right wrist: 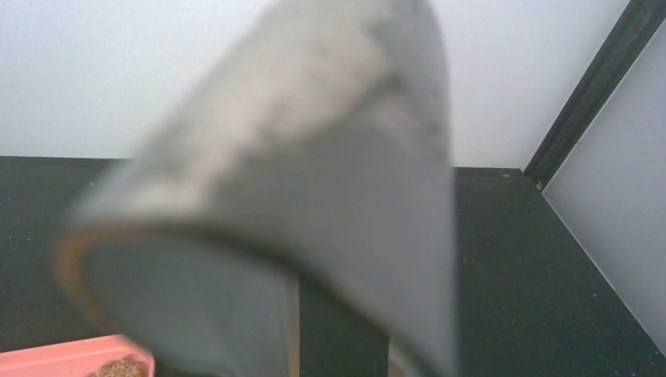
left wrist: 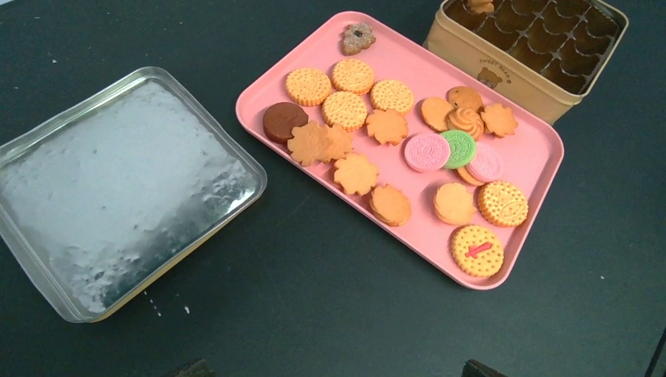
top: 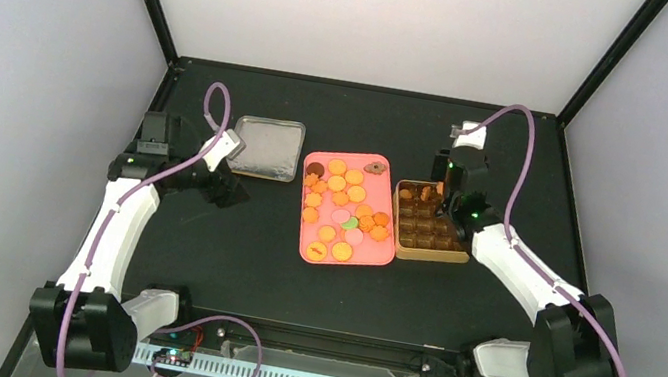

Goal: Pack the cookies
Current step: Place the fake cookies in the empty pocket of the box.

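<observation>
Top external view: the cookies (top: pixel 342 212) lie mostly on a pink tray (top: pixel 307 245) at the centre of the black tabletop (top: pixel 227 263). A gold tin (top: pixel 431 256) stands just beside the tray on its right. A few cookies sit in the brown cups at the far end of the tin. A silver lid (top: pixel 267 148) lies flat to the left of the tray, apart from it. The left tool (top: pixel 233 195) hovers near the lid's near left corner. In the left wrist view only its two fingertips (left wrist: pixel 192 367) show at the lower edge. They stand wide apart with nothing between them. The right tool (top: pixel 447 181) is above the far end of the tin. In the right wrist view a blurred grey shape (right wrist: pixel 314 196) close to the lens blocks the middle, leaving the walls, tabletop and a corner of the tray in view. This tool is partly parted; whether it has hold of anything cannot be told.
</observation>
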